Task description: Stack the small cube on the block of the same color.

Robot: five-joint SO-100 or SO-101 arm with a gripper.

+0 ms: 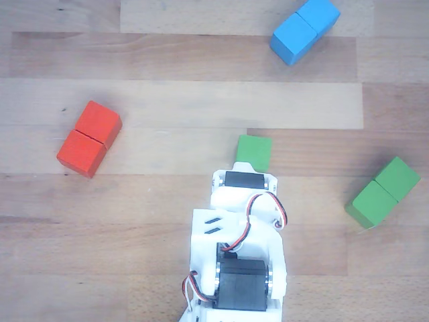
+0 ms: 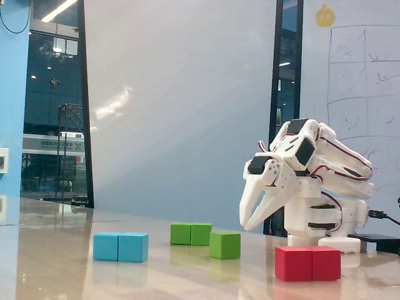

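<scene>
Wood counter (image 1: 167, 201): end effector (image 2: 257, 211) narrow, empty, beside small cube (image 1: 254, 151); green block (image 1: 383, 192) at 3 o'clock. Risk: off-centre descent nudges cube.

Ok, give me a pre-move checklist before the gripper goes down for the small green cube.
1. Small cube free on the table, nothing touching it: ok.
2. Gripper empty, above table level, but fingers shut: not ok.
3. Gripper lined up over the cube: not yet; it is beside the cube.
4. Green block top bare for stacking: ok.
5. Red block and blue block well away from the cube: ok.
</scene>
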